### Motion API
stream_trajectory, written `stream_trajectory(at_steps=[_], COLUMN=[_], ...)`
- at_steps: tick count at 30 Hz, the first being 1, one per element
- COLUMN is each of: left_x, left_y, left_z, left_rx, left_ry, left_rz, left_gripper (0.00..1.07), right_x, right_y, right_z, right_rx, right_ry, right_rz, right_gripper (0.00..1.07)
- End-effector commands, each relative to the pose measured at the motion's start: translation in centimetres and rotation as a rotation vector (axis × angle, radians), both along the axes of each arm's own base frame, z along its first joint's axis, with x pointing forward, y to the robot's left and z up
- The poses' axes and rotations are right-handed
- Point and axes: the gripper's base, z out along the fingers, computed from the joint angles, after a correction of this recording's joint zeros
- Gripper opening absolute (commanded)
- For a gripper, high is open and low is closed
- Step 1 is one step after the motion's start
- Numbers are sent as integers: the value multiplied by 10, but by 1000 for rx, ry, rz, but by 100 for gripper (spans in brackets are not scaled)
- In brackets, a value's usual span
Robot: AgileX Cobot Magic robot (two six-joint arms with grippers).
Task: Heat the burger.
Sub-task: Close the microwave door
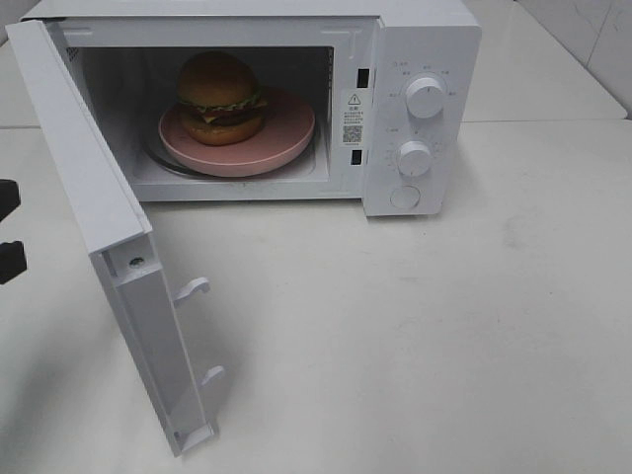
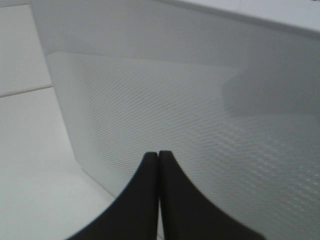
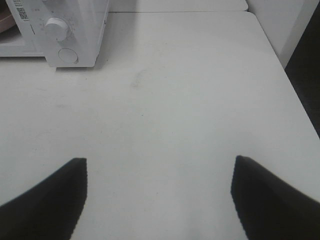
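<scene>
Burger (image 1: pixel 220 97): sat right there inside the microwave (image 1: pixel 434 39), upright on the pink plate (image 1: pixel 286 138), a touch left of the plate's middle. Glossy golden bun on top, lettuce and cheese peeking out at the side, gripped by nothing.
Pink plate: lay flat in the cavity on the glass turntable (image 1: pixel 170 166), near rim close to the opening.
Microwave: white, stood at the far side of the table (image 1: pixel 415 336), cavity facing the near side, control panel on the right.
Door (image 1: pixel 84 168): swung wide open, hinged on the left, free edge reaching toward the near side. Two white latch hooks (image 1: pixel 193 287) stuck out near that free edge, pointing right.
Controls: upper knob (image 1: pixel 425 97), lower knob (image 1: pixel 414 158) under it, round button (image 1: pixel 405 197) lowest of all. Warning sticker (image 1: pixel 353 117) with a square code sat on the frame strip just left of the panel.
Left gripper (image 2: pixel 158 155): fingers pressed tight together, nothing between them. Pointed at the door's outer face with its fine dotted mesh, very close; touching or not, could not tell. Showed in the high view only as dark pieces at the far left edge, left of the door.
Right gripper (image 3: pixel 160 159): fingers spread wide apart, held nothing, hung over the white table well to the near right of the microwave.
</scene>
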Motion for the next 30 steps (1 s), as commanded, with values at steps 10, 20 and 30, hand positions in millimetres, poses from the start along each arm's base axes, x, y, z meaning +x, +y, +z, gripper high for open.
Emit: stream_trajectory(at_steps=[10,20,30], left_x=[13,31,62], left_y=[-33,-58,-88], left_z=[-2,1,5], left_rx=[-18,-31,-85], left_ry=[-51,-63,-67], left_rz=[-163,-229,-211], left_gripper=[0,0,0], right_x=[-4,-4,-4], right_y=[0,0,0], right_z=[0,0,0], right_rx=[-9,-9,-9], right_ry=[-26,-26,-26], right_rz=[2,2,2], right_gripper=[76,76,76])
